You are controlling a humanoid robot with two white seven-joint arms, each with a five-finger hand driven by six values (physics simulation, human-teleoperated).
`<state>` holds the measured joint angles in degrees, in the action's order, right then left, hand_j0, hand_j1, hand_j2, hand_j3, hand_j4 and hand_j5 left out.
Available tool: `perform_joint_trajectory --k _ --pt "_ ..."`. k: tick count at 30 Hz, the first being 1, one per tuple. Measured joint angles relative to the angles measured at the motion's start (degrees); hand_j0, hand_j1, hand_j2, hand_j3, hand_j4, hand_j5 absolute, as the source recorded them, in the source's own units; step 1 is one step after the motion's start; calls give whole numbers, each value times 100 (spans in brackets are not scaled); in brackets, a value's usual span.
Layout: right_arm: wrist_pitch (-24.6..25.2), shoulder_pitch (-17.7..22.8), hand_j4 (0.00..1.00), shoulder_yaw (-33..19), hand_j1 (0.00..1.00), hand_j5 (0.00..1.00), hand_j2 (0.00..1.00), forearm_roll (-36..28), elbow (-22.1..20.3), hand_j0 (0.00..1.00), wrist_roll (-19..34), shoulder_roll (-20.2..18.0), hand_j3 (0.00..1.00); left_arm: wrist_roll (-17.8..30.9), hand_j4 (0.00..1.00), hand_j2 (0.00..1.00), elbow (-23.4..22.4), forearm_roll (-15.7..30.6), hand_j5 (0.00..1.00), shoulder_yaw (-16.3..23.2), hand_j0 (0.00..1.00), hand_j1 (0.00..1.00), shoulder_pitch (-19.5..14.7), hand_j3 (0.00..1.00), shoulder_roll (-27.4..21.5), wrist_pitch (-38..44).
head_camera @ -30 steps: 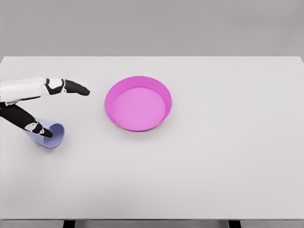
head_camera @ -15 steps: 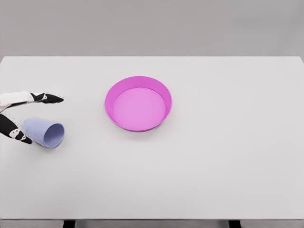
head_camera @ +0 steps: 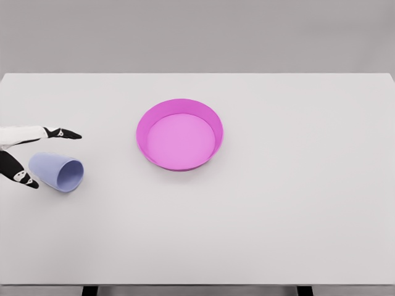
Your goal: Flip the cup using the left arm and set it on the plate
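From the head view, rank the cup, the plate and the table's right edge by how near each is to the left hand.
1. Cup, on its side, right beside the left hand.
2. Plate, mid-table.
3. Table's right edge, farthest.

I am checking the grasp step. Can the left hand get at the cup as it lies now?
Probably yes. The cup lies on its side near the table's left edge, and the left hand is right beside it, fingers open on either side. Nothing stands between them.
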<state>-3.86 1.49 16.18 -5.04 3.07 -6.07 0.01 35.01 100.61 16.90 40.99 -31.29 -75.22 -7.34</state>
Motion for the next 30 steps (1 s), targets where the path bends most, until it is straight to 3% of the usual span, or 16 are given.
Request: perform_joint_trajectory --k 11,14,26,30 --pt "0 0 100 0 100 100 100 1 0 100 0 0 100 0 100 100 -166 -422 100 27 100 100 123 100 212 6" --pt "0 0 100 1 100 100 100 -1 0 100 0 0 100 0 100 100 -270 -493 100 28 100 100 299 100 266 8" --pt "0 0 100 0 100 100 100 1 0 100 0 0 100 0 100 100 -378 -621 100 -76 100 100 290 100 305 0" --pt "0 0 100 1 100 100 100 1 0 100 0 0 100 0 100 100 -377 -931 100 -212 100 100 308 100 363 -36"
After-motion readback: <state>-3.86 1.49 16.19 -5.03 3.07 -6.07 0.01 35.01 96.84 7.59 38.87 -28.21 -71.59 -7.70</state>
